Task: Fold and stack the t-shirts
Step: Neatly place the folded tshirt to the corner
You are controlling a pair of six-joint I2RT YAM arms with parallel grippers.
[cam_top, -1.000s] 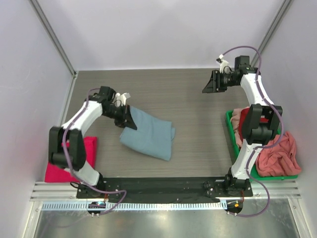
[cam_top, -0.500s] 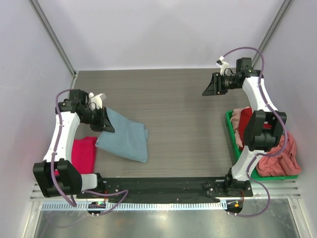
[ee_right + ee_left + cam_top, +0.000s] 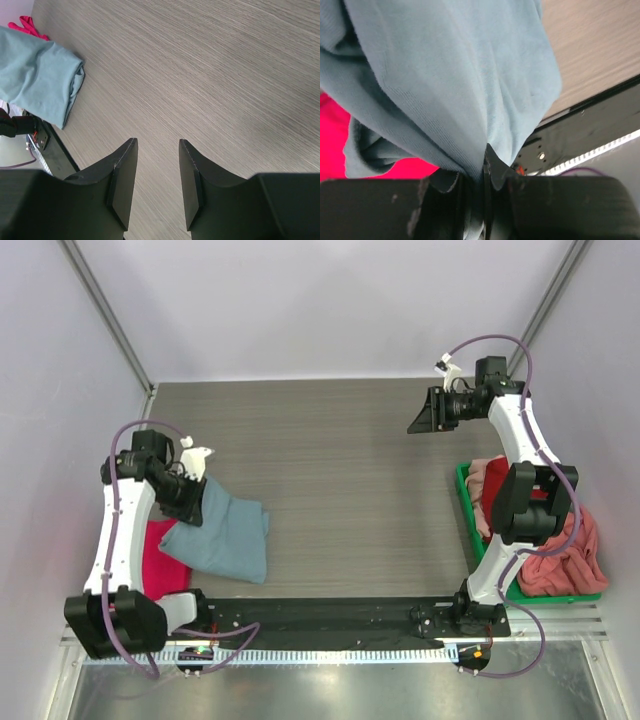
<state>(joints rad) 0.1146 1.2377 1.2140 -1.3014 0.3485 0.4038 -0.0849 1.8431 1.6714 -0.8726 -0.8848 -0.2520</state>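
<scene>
Lower left of the frame: the folded grey-blue t-shirt point(image 3: 222, 538) is clamped in the left jaws, apparently overlapping the magenta t-shirt point(image 3: 158, 562) on the table point(image 3: 350, 490). The right jaws are seen apart, empty. Edges should be squared before release.

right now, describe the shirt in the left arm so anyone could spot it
Go to the table's near left corner. There the left end effector pinches a folded shirt partly covering a magenta one. It alone is grey-blue.
</scene>
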